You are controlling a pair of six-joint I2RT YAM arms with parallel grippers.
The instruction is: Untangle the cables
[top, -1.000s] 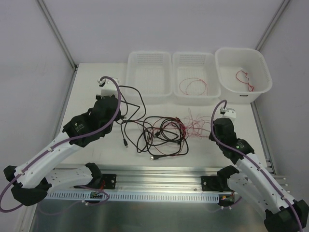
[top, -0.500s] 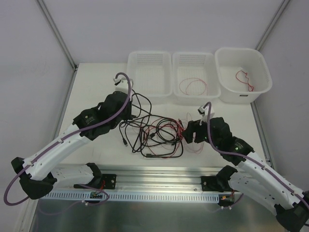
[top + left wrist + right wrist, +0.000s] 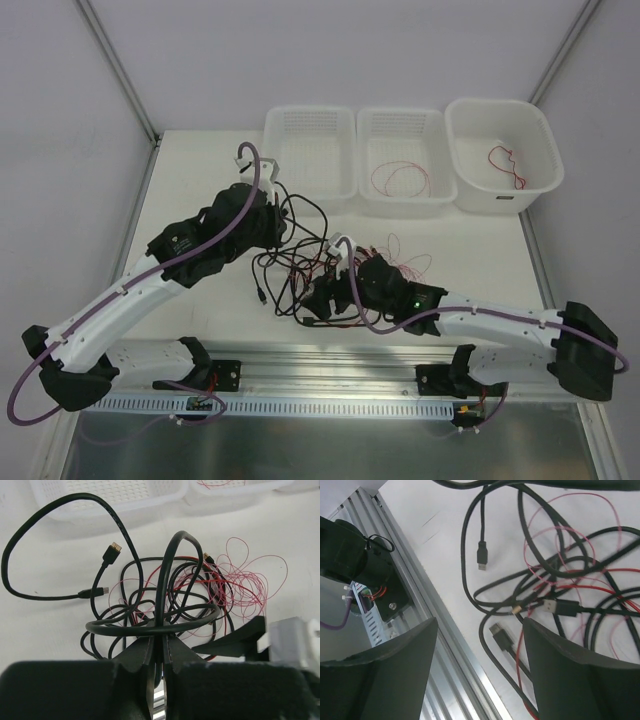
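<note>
The cables (image 3: pixel 300 262) lie in a tangle mid-table, thick black cords mixed with thin red wires (image 3: pixel 405 265). My left gripper (image 3: pixel 280 225) is at the tangle's left back side. It is shut on one black cable (image 3: pixel 165 570), which arches up from the jaws above the heap. My right gripper (image 3: pixel 318 300) reaches in low over the tangle's near edge and stands open with nothing between its fingers. In the right wrist view, black plug ends (image 3: pixel 502 636) and a red wire (image 3: pixel 517 650) lie on the table between the fingers (image 3: pixel 400 665). A loose plug (image 3: pixel 112 552) points toward the near edge at the left.
Three white bins line the back: a left one (image 3: pixel 310 110), a middle one (image 3: pixel 405 112) holding a red wire loop (image 3: pixel 400 180), and a right one (image 3: pixel 497 103) holding a red wire (image 3: pixel 508 165). An aluminium rail (image 3: pixel 330 365) runs along the near edge, close under my right gripper.
My right arm has swung from the table's right side leftward onto the tangle's near edge, and its gripper has opened. My left gripper shifted right, still holding the black cable.
</note>
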